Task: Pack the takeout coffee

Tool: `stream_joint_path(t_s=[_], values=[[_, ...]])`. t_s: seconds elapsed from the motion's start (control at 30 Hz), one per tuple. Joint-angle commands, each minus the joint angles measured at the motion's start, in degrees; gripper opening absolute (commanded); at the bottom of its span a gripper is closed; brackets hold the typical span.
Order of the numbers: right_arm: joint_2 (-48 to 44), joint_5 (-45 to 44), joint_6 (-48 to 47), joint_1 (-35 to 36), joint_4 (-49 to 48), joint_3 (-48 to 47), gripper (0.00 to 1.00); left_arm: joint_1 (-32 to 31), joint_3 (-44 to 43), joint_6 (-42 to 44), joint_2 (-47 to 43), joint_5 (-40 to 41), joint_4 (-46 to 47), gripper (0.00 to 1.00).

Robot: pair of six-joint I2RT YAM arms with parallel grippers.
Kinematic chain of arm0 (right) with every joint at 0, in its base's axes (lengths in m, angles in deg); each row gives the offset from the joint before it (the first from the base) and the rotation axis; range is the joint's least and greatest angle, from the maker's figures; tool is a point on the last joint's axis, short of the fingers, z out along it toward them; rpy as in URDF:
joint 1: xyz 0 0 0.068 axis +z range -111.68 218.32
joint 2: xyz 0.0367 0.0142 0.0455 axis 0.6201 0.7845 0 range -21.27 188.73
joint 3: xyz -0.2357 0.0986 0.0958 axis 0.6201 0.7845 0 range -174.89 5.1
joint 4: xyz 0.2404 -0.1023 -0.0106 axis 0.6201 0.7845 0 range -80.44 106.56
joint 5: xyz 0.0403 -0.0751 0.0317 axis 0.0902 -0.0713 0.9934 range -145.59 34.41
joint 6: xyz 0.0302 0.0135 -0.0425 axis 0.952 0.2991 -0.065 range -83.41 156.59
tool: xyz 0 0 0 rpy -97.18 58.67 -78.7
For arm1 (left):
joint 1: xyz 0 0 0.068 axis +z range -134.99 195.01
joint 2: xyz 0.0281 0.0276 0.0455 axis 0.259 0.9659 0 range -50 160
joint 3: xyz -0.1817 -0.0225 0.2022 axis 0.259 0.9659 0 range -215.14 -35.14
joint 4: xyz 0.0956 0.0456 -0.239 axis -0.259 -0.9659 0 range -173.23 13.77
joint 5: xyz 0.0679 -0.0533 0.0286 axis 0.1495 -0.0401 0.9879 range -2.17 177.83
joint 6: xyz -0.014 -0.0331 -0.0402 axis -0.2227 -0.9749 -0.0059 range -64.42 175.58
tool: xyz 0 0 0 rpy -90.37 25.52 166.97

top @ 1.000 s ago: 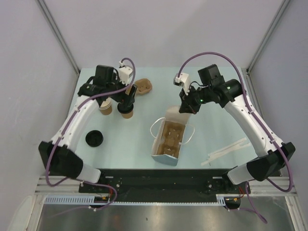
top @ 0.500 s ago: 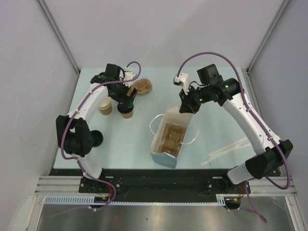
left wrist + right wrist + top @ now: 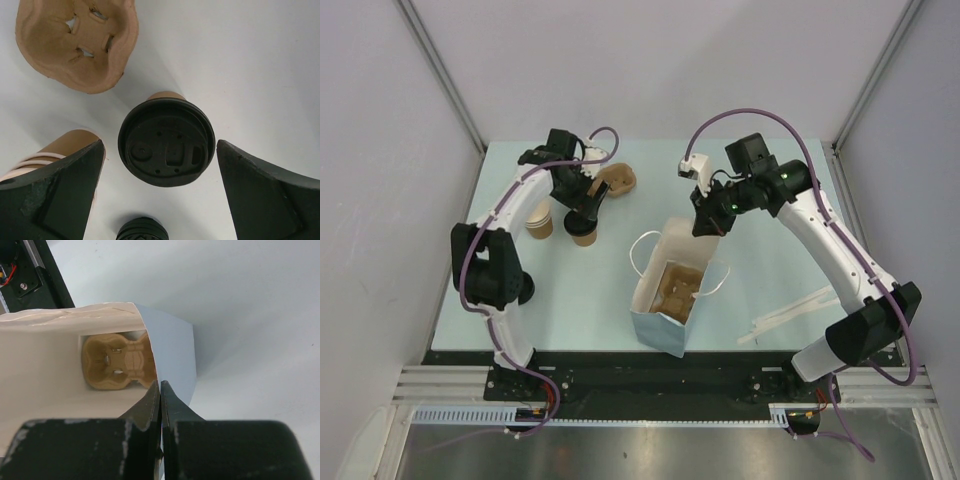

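The takeout coffee point(image 3: 166, 142), a brown paper cup with a black lid point(image 3: 585, 237), stands upright at the back left of the table. My left gripper point(image 3: 159, 143) hangs open right above it, one finger point(image 3: 60, 195) on each side and neither touching it point(image 3: 582, 212). The blue paper bag point(image 3: 665, 325) stands open near the middle. A brown cardboard cup carrier point(image 3: 117, 362) lies on its floor. My right gripper point(image 3: 160, 386) is shut on the bag's far rim point(image 3: 706, 222); the bag wall point(image 3: 175, 347) runs in between the two closed fingers.
A stack of lidless tan cups point(image 3: 539, 223) stands just left of the coffee. A second cardboard carrier point(image 3: 618, 180) lies behind it. A loose black lid point(image 3: 141, 231) rests nearer the front left. Pale wooden stirrers point(image 3: 790, 318) lie at the right front.
The left arm's elbow has swung in from the front left corner towards the back, while its gripper stayed above the lidded cup. The bag has shifted slightly in the right gripper's hold.
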Motion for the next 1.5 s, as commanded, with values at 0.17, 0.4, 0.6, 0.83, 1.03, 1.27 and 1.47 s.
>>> stream_joint_path(t_s=[0.17,0.4,0.6,0.83,1.03,1.27,1.47], values=[[1.2,0.3,-0.6,-0.2,0.6,-2.9,0.00,2.3,-4.2,1.1,2.4,-3.5,-2.5,0.99],[2.2,0.3,-1.3,-0.3,1.2,-3.3,0.00,2.6,-2.4,1.0,2.7,-4.8,-2.4,0.99],[2.7,0.4,-1.3,-0.3,1.3,-3.6,0.00,2.8,-1.6,0.4,2.8,-5.6,-2.0,1.00],[2.7,0.3,-1.3,-0.3,1.3,-3.7,0.00,2.8,-2.4,0.4,3.4,-5.7,-2.9,1.00],[2.9,0.5,-1.1,-0.3,1.2,-3.7,0.00,2.9,-0.4,0.1,2.7,-6.3,-2.8,0.99],[3.2,0.4,-1.3,-0.4,1.2,-4.1,0.00,3.3,-0.5,-0.3,3.5,-7.0,-3.0,0.98],[3.2,0.4,-1.4,-0.4,1.2,-4.2,0.00,3.6,-0.3,-0.6,3.9,-7.4,-3.2,0.93]])
